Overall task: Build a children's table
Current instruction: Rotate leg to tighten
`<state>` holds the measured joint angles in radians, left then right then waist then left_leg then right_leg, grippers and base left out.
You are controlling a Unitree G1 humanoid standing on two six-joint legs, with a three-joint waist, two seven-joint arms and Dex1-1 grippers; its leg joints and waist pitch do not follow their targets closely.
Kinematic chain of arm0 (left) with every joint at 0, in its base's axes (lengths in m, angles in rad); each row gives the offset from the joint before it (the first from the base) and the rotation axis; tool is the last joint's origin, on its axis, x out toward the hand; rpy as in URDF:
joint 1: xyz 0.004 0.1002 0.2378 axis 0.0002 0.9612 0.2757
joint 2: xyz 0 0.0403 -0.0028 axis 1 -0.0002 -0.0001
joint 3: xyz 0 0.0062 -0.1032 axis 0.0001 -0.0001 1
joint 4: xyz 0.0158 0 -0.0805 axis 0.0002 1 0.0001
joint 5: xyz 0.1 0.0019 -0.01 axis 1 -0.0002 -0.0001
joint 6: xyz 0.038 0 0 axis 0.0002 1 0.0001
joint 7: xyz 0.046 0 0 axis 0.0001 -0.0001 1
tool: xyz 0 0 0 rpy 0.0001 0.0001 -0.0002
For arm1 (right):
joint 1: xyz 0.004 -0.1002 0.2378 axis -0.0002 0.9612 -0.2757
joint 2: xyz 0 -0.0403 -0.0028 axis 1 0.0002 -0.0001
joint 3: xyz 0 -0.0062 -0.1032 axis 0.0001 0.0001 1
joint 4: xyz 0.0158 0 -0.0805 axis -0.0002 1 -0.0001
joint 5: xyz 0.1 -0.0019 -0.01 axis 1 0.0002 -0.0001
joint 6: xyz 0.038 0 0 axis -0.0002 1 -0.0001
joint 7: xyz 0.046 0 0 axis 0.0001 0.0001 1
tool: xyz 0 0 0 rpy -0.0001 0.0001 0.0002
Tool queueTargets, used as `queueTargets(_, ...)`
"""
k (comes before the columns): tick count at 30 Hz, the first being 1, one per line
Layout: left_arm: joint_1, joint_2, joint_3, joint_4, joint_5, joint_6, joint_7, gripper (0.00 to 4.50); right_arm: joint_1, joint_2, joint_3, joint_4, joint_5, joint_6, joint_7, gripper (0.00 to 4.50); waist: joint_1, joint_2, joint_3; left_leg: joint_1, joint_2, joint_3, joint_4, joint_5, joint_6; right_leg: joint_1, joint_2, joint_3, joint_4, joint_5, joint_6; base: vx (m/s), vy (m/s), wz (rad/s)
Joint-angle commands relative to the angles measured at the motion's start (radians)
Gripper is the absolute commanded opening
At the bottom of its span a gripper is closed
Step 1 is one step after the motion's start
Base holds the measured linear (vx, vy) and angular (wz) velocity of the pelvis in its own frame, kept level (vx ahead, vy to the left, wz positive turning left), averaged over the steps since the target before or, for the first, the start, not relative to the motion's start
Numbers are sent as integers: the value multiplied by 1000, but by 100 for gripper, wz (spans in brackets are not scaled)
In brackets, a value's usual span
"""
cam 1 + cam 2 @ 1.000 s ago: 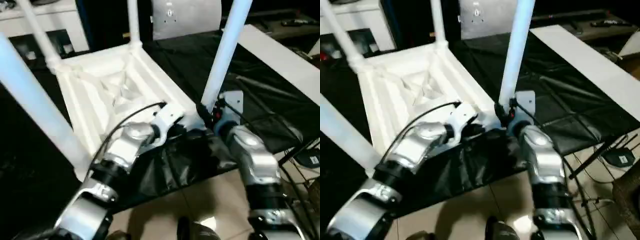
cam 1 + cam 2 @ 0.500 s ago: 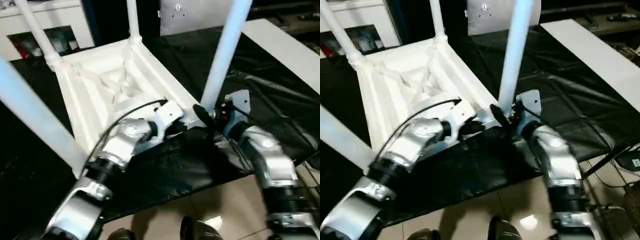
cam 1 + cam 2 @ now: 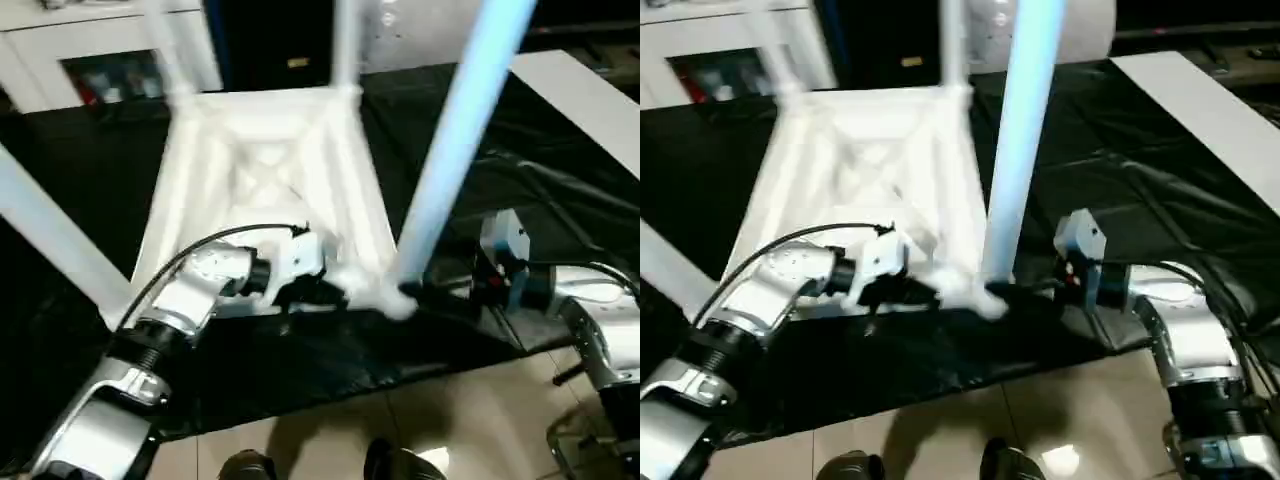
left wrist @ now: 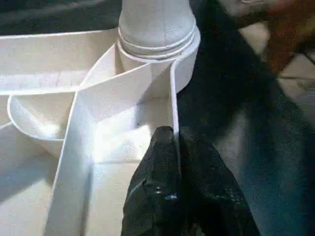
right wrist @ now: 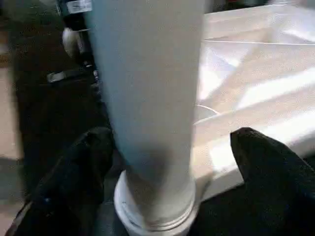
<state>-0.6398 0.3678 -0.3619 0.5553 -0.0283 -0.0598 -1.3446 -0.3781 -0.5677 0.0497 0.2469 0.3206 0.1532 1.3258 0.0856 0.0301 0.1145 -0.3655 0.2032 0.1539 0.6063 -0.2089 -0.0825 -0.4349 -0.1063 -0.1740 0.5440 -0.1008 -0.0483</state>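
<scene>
Silver jointed forearms are shown, ringed in black at the wrists; a black cable is looped over the left forearm [image 3: 190, 290]; black fingers [image 4: 157, 196] are fitted.

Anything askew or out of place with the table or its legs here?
Nothing stands out. The table lies upside down on the black cover, the near leg seated in its corner socket. The left gripper pinches the rim; the right gripper straddles that leg.

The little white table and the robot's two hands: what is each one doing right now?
Table: upside down on the black cover, ribs up, legs pointing up.
Near leg: standing in its corner socket.
Left gripper: pinching the table's thin edge wall.
Right gripper: open, one finger either side of the near leg.
</scene>
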Motion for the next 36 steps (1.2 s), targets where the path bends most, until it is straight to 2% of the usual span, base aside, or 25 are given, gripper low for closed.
queueTargets(1, -16, 11, -44, -15, 7, -33, -76, 0, -10, -20, 25, -8, 15, 12, 70, 372, -3, -27, -98, 2, 28, 5, -64, -80, 164, 81, -50, 59, -53, -410, -89, 0, 0, 0)
queueTargets(2, -20, 19, -46, -9, 7, -43, -93, 0, -11, -30, 41, -6, 14, 12, 101, 360, 4, -24, -100, 6, 28, 7, -63, -71, 166, 78, -51, 61, -51, -394, -101, 0, 0, 0)
queueTargets(3, -24, 24, -48, -5, 8, -49, -103, 0, -13, -38, 54, -3, 12, 15, 125, 348, 6, -25, -100, 3, 29, 7, -63, -60, 168, 80, -50, 62, -47, -376, -113, 0, 0, 0)
queueTargets(4, -24, 24, -48, -5, 8, -49, -103, 0, -13, -38, 54, -3, 12, 15, 125, 337, 8, -27, -101, 4, 30, 7, -63, -56, 168, 80, -51, 63, -45, -364, -119, 0, 0, 0)
queueTargets(5, -28, 31, -51, -2, 11, -57, -115, 0, -15, -43, 65, 0, 14, 21, 144, 329, 8, -33, -101, 2, 30, 7, -63, -53, 168, 81, -51, 64, -43, -361, -121, 0, 0, 0)
queueTargets(8, -32, 41, -52, -5, 7, -68, -149, 0, -26, -44, 84, 16, 15, 21, 184, 304, 9, -33, -100, -2, 26, 8, -64, -60, 158, 85, -52, 62, -47, -390, -110, 0, 0, 0)
queueTargets(9, -32, 44, -52, -8, 5, -71, -157, 0, -30, -42, 89, 23, 13, 16, 192, 291, 8, -37, -101, -3, 25, 7, -64, -63, 151, 87, -53, 61, -49, -401, -103, 0, 0, 0)
queueTargets(13, -32, 47, -56, -9, 2, -80, -168, 0, -46, -25, 99, 46, 8, 5, 198, 260, 8, -37, -101, -3, 25, 8, -64, -67, 137, 85, -50, 59, -51, -417, -94, 0, 0, 0)
queueTargets(16, -33, 46, -57, -5, 1, -84, -169, 0, -52, -16, 103, 56, 7, -2, 199, 228, 9, -37, -102, 0, 27, 7, -64, -67, 132, 84, -50, 60, -50, -413, -97, 0, 0, 0)
queueTargets(21, -33, 43, -55, 0, -5, -82, -166, 0, -55, 2, 103, 71, 5, -7, 192, 197, 10, -38, -103, -3, 27, 7, -64, -64, 132, 87, -50, 60, -47, -393, -106, 0, 0, 0)
queueTargets(25, -30, 36, -45, 1, -10, -70, -143, 0, -39, 6, 98, 50, 22, 15, 187, 189, 11, -38, -103, -2, 25, 8, -64, -68, 128, 87, -50, 60, -49, -408, -99, 0, 0, 0)
queueTargets(26, -30, 35, -43, 1, -10, -69, -141, 0, -37, 6, 98, 47, 23, 18, 186, 189, 12, -34, -103, -2, 26, 8, -64, -68, 128, 86, -49, 60, -51, -407, -98, 0, 0, 0)
queueTargets(28, -16, 14, -26, -15, -17, -20, -81, 0, 13, 13, 86, -15, 57, 68, 158, 188, 14, -35, -103, -1, 29, 7, -65, -57, 130, 87, -48, 62, -49, -388, -100, 0, 0, 0)
queueTargets(31, 5, -6, -15, -50, -30, 26, -42, 0, 61, 26, 77, -65, 69, 84, 117, 188, 20, -36, -104, 1, 32, 7, -66, -57, 130, 85, -50, 62, -47, -379, -110, 0, 0, 0)
queueTargets(36, 40, -18, -24, -94, -33, 46, -25, 0, 100, 49, 62, -95, 67, 105, 44, 188, 16, -29, -96, 2, 22, 7, -69, -112, 102, 85, -48, 55, -68, -480, -60, 0, 0, 0)
